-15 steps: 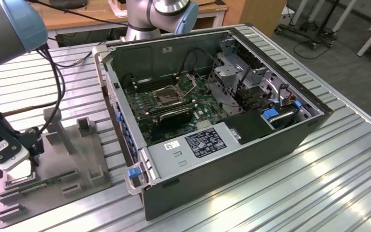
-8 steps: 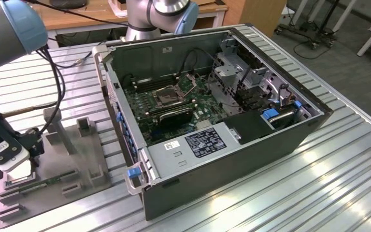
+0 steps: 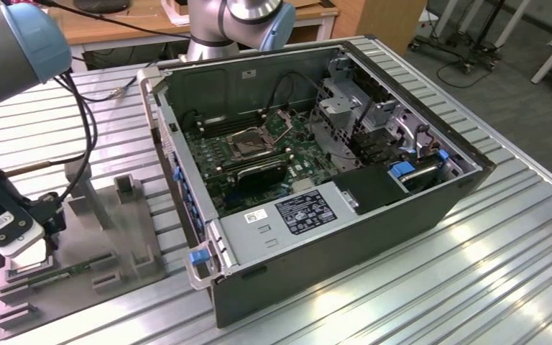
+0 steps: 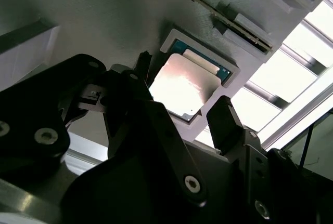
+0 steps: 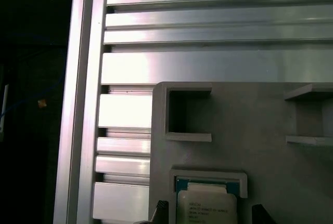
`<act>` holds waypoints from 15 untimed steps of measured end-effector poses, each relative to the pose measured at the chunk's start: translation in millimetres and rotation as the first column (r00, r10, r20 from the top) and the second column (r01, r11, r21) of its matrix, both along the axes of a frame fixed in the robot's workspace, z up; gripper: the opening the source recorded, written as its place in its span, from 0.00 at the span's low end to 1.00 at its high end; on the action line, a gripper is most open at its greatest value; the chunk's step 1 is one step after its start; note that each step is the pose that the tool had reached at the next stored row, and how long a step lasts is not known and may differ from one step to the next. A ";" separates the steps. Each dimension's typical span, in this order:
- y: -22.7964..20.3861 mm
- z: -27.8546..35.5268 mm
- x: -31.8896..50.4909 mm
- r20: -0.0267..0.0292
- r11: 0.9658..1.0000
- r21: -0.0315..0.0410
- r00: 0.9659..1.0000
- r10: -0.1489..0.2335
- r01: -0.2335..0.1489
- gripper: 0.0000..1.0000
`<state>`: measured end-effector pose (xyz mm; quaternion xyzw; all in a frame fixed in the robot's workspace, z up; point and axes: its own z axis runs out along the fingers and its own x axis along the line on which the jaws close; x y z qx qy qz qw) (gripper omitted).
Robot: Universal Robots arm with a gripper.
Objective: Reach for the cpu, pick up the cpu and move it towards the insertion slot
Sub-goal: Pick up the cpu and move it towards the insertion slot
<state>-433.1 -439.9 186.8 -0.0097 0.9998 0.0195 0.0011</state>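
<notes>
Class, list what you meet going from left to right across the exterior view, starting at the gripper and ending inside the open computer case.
gripper → blue latch on the case's near corner → insertion slot → blue drive-bay tab

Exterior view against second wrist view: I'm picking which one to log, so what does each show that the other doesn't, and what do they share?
Exterior view: the open computer case with the insertion slot on its board. Second wrist view: the cpu lying in its recess, straddled by the open end effector. Shared: the grey holder and the slatted metal table.
</notes>
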 end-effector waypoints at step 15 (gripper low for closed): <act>0.0 -2.8 0.0 0.000 1.000 0.000 1.000 0.000 0.000 0.71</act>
